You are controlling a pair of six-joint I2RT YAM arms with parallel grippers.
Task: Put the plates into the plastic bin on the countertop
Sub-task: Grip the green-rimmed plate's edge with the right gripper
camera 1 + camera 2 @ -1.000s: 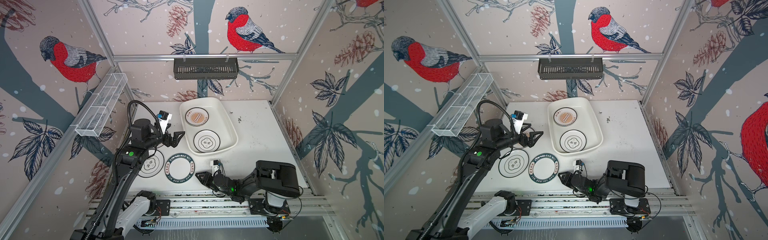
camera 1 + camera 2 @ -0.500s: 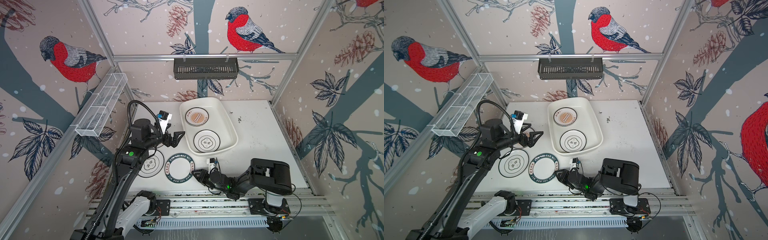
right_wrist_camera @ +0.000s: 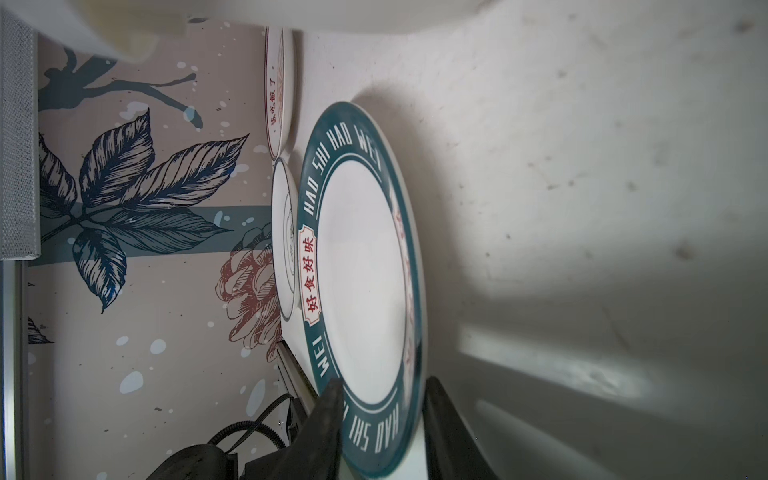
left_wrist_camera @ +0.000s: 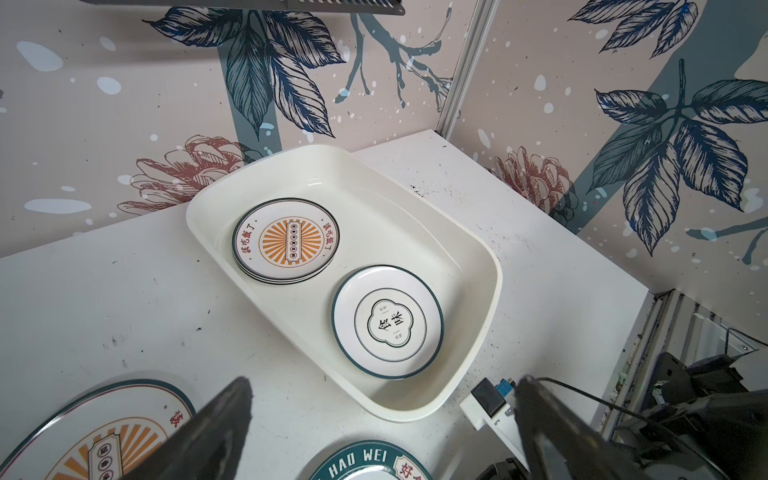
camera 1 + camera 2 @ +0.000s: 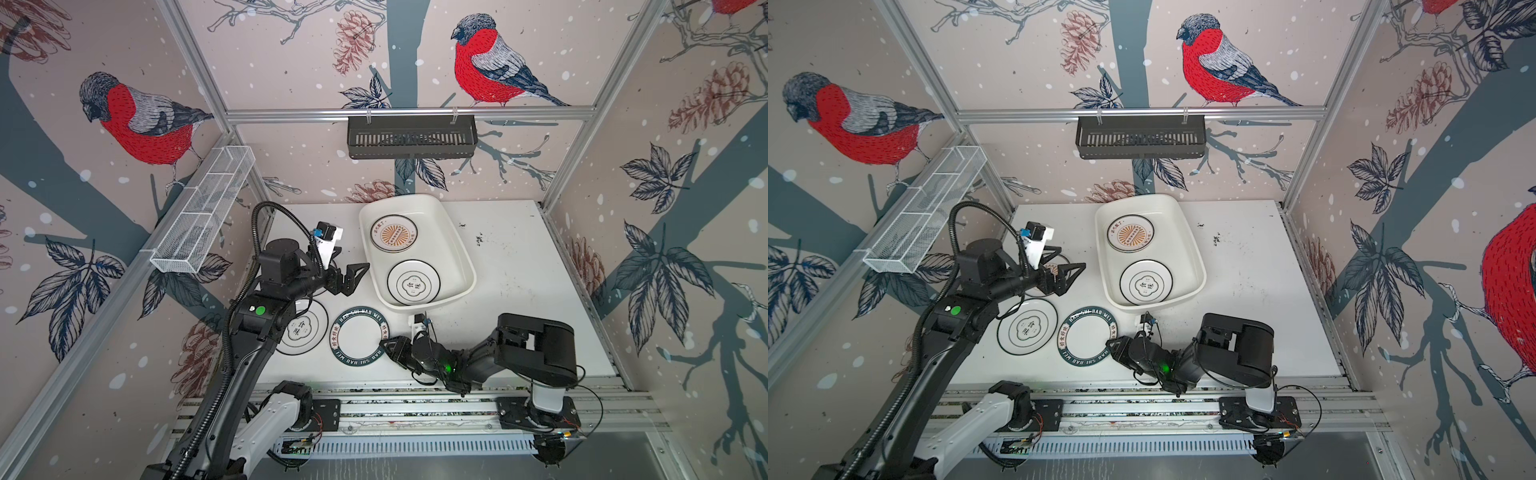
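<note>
The plastic bin [image 5: 453,249] stands at the back middle of the countertop [image 5: 519,291]. It holds a small stack of orange sunburst plates [image 5: 394,233] and an emblem plate [image 5: 413,283]. On the countertop lie a green-lettered plate [image 5: 360,344], an emblem plate [image 5: 301,328] and a sunburst plate [image 4: 95,436]. My right gripper [image 5: 384,345] is low at the green-lettered plate's right rim. In the right wrist view its fingers straddle that rim [image 3: 383,382], one over it and one under, with a gap showing. My left gripper [image 5: 353,279] hovers wide open left of the bin, holding nothing.
A black slotted rack [image 5: 411,137] hangs on the back wall. A white wire-mesh basket [image 5: 203,220] is fixed along the left wall. Dark crumbs [image 5: 478,239] lie right of the bin. Aluminium rails run along the front edge.
My right gripper has slid left along the countertop until its fingers reach round the green-lettered plate's rim, narrowing slightly. The left arm and all plates have not moved.
</note>
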